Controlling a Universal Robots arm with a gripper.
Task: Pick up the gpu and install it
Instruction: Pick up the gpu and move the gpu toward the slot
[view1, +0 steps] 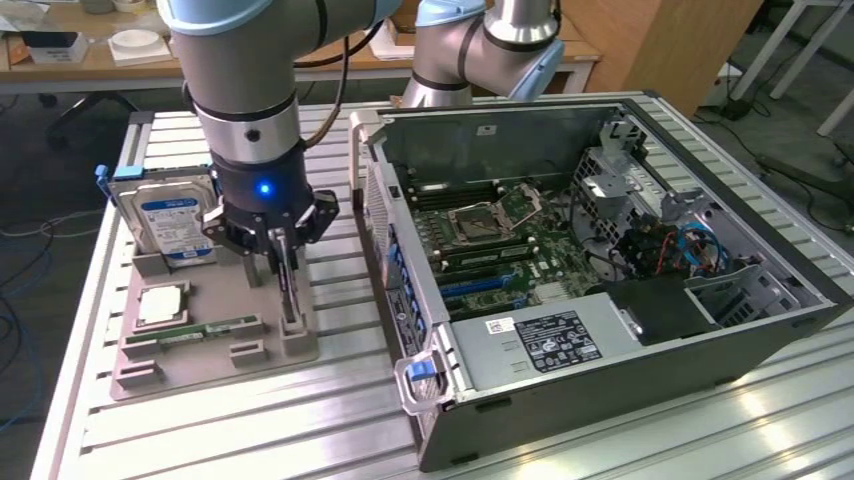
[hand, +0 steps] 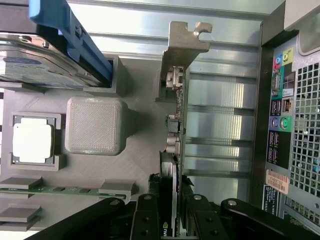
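The gpu (view1: 288, 298) stands edge-on as a slim dark slab in a slot of the grey holder tray (view1: 214, 352). In the wrist view the gpu (hand: 176, 125) runs away from the camera and ends in a silver metal bracket (hand: 182, 42). My gripper (view1: 280, 262) is lowered straight over the card. Its black fingers (hand: 149, 212) sit on both sides of the card and press against its faces, so my gripper (hand: 171, 202) is shut on it. The card's lower edge still rests in the tray.
On the same tray are a silver hard drive (view1: 171, 215) with a blue-white label, a processor chip (view1: 158, 303) and a green memory stick (view1: 207, 330). An open computer case (view1: 601, 260) lies on the exterior view's right, close beside the tray, with its motherboard (view1: 507, 240) exposed.
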